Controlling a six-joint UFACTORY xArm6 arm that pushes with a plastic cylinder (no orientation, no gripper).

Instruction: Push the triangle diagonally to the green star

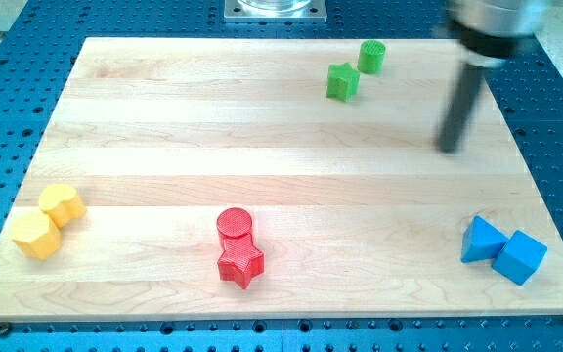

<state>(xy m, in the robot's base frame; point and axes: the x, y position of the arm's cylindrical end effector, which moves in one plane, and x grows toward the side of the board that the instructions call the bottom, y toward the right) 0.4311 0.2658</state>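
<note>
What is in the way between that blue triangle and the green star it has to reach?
Nothing visible. The blue triangle sits at the view's bottom right, touching a blue cube on its right side. The diagonal up to the green star is bare wood. My tip stands right of that line.

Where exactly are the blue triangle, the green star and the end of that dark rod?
blue triangle block (482, 240): camera view, middle of its top face.
green star block (341, 81): camera view, centre of its top.
my tip (450, 149): camera view, rod's very lower end, apart from all blocks.
</note>
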